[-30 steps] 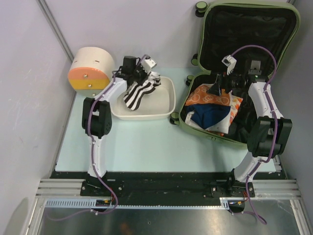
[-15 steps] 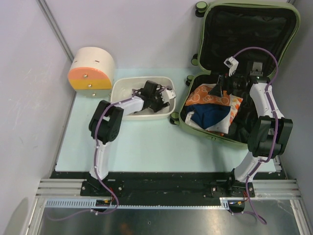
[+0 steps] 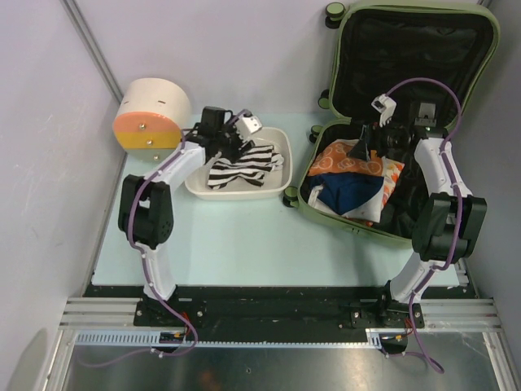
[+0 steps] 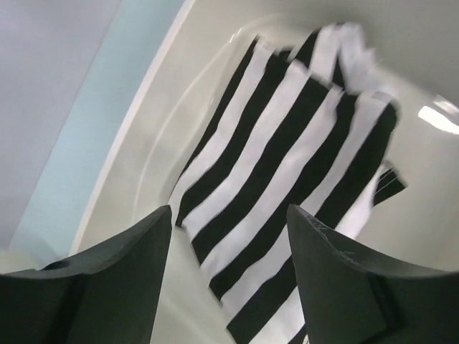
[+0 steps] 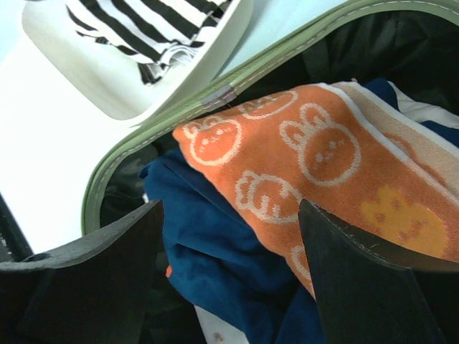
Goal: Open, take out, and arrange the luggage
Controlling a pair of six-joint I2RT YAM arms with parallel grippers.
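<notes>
Luggage [image 3: 423, 49] lies open at the right rear of the desk [image 3: 236, 236]. Its olive-green lid is raised at the back with the black lining facing me, and its lower shell rests flat and is filled with clothes. On top of that heap I see an orange towel [image 5: 301, 158] printed with pale rabbit faces. Beside it lies a navy garment [image 5: 201, 244], with something white showing at the bottom of the pile. My right tool [image 5: 231, 211] hangs over the towel, fingers spread wide, nothing between them. Whether it touches the cloth I cannot tell.

My left tool [image 4: 228, 215] is over the white tub [image 3: 281, 186], which stands on the desk just left of the luggage, its corner close to a small black wheel [image 3: 291, 195]. This tool is wide too and holds nothing. A black-and-white striped cloth [image 4: 287, 143] lies crumpled in the tub below the fingers, apart from them. Left of the tub, near the desk's far left corner, stands a round cream drawer box [image 3: 151, 114] with an orange and yellow front.
</notes>
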